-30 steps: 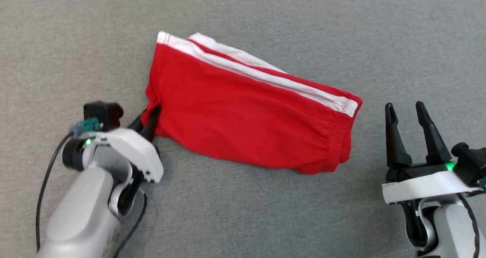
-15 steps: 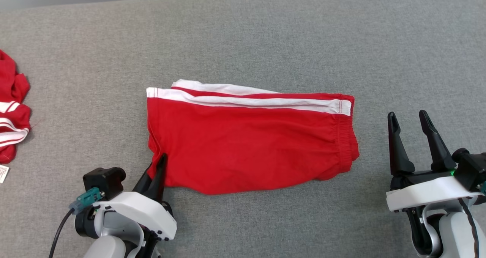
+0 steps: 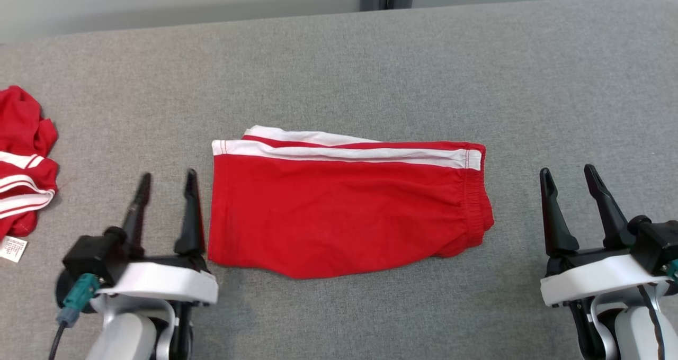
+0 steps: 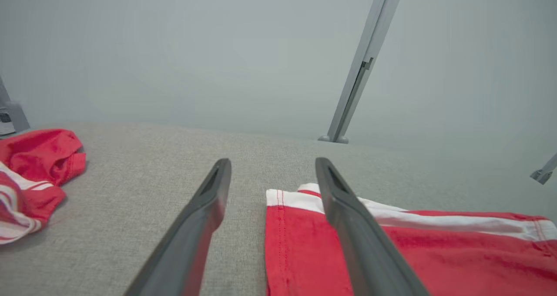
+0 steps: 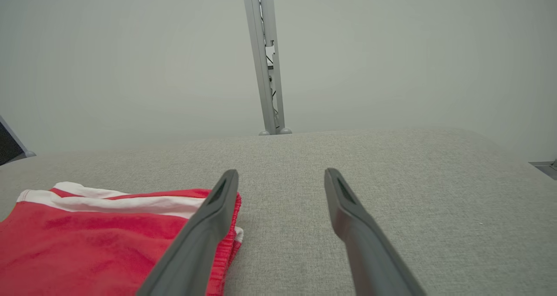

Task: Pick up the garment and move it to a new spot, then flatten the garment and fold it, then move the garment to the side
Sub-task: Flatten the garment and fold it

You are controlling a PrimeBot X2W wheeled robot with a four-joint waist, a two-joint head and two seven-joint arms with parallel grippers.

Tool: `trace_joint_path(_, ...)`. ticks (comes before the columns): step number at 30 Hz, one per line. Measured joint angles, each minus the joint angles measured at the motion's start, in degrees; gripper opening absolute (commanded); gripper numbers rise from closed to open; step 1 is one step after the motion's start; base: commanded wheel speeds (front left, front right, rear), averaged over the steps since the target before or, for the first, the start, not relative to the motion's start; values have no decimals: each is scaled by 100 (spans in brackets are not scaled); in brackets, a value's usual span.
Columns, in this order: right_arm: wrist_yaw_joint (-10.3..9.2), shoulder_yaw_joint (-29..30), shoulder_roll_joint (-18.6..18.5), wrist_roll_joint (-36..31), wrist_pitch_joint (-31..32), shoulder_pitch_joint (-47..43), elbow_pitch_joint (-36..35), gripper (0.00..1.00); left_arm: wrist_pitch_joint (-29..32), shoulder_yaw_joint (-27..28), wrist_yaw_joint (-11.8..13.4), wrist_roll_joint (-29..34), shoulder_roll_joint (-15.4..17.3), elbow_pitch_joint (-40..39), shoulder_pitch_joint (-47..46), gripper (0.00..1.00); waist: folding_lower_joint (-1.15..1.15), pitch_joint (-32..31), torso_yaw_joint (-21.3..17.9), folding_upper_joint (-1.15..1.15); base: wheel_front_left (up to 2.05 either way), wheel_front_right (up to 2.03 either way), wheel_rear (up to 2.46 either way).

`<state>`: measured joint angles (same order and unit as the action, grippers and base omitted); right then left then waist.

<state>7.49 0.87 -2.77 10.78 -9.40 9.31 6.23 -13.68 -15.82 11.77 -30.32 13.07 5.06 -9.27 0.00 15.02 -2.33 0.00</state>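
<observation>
Folded red shorts (image 3: pixel 344 212) lie flat at the centre of a grey fabric surface (image 3: pixel 371 58), between the robot's two grippers. From the head view we see the garment whole. Its long axis runs from 9 o'clock to 3 o'clock, with the leg hem at the 9 o'clock end and the gathered elastic waistband at the 3 o'clock end. White side stripes run along the 12 o'clock edge.

The left gripper (image 3: pixel 167 174) stands at 8 o'clock in that view, fingers spread wide and holding nothing. Its inner finger is just beside the hem edge, and we cannot tell whether it touches the cloth. The right gripper (image 3: pixel 567 169) stands at 4 o'clock, jaws equally wide and empty, with a strip of bare surface between it and the waistband.

A second red garment (image 3: pixel 24 159) with white stripes lies crumpled at 9 o'clock, well apart from the shorts, and a small white label (image 3: pixel 11 249) lies at its 6 o'clock side.

The wrist views trade that outline for a low, near-level look. The left wrist view takes in the hem end and its stitching at 5 o'clock, the crumpled heap at 9 o'clock, and a slanted metal post (image 4: pixel 361 69) against a pale wall. The right wrist view takes in the waistband end at 8 o'clock, partly behind one finger, with bare surface from 3 to 6 o'clock.
</observation>
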Motion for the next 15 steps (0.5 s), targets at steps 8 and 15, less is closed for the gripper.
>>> trace_joint_path(8, 0, 48, 1, -120, 85, -172, -35, 100, -122, 319, 93, 557, 257, -81, -19, 100, 0, -236, 35, 0, 0, 0, 0)
trace_joint_path(15, 0, 65, 0, -145, 137, -261, -67, 100, -124, 294, 81, 709, 448, -37, 213, 100, 0, -306, 64, 0, 0, 0, 0)
